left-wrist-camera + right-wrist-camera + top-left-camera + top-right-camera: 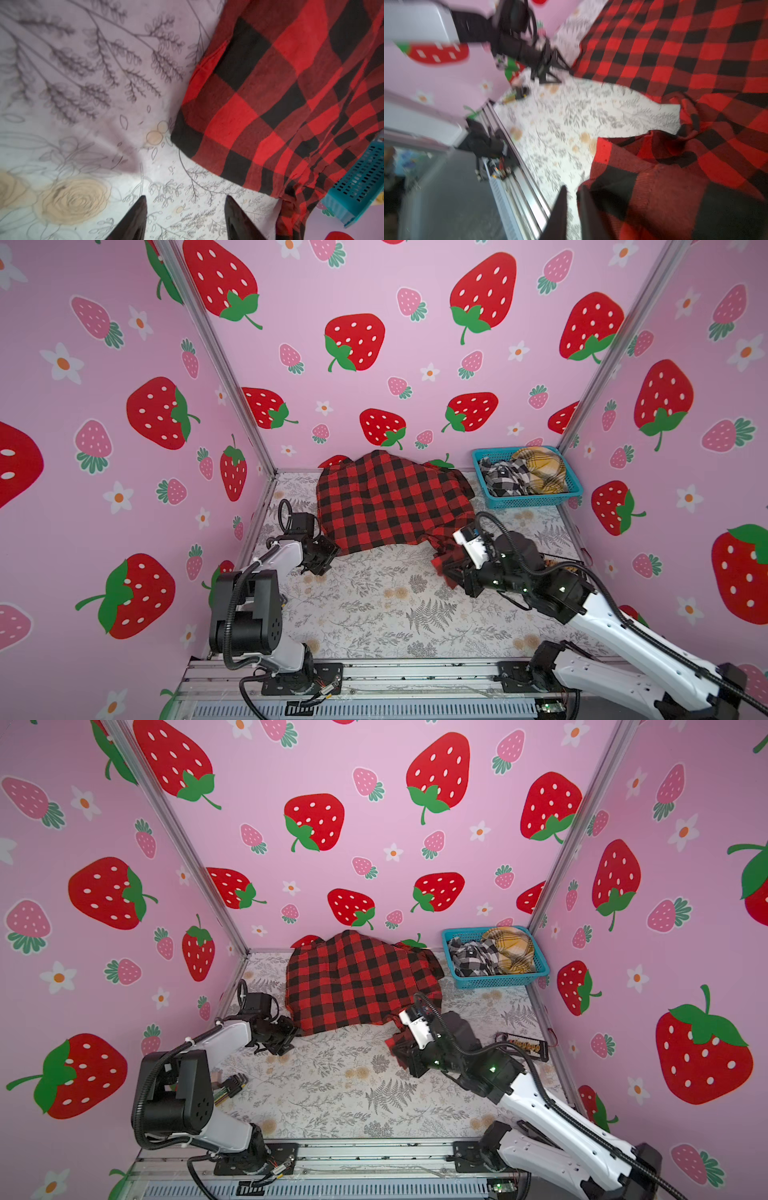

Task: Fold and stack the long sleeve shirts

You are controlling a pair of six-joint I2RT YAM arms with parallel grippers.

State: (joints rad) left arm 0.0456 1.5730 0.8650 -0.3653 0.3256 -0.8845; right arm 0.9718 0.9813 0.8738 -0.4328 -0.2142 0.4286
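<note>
The red-and-black check shirt (pixel 390 502) (pixel 357 982) lies spread back-up at the rear middle of the floral table. Its near right corner is bunched beside my right gripper (pixel 446 572) (pixel 399 1052). In the right wrist view that gripper (pixel 572 188) stands open by a narrow gap with table cloth showing between the fingers, and shirt fabric (pixel 654 187) lies against one finger. My left gripper (pixel 320 558) (pixel 186 199) is open and empty just short of the shirt's near left corner (pixel 187 137). A black-and-white plaid shirt (pixel 503 479) and a yellow plaid shirt (pixel 540 468) sit crumpled in the basket.
The teal mesh basket (pixel 528 502) (pixel 494 982) (pixel 361 180) stands at the back right corner. A set of hex keys (pixel 228 1085) lies by the left arm's base, and a dark tool strip (pixel 525 1046) lies near the right wall. Pink walls close three sides, with a metal rail (pixel 374 672) along the front.
</note>
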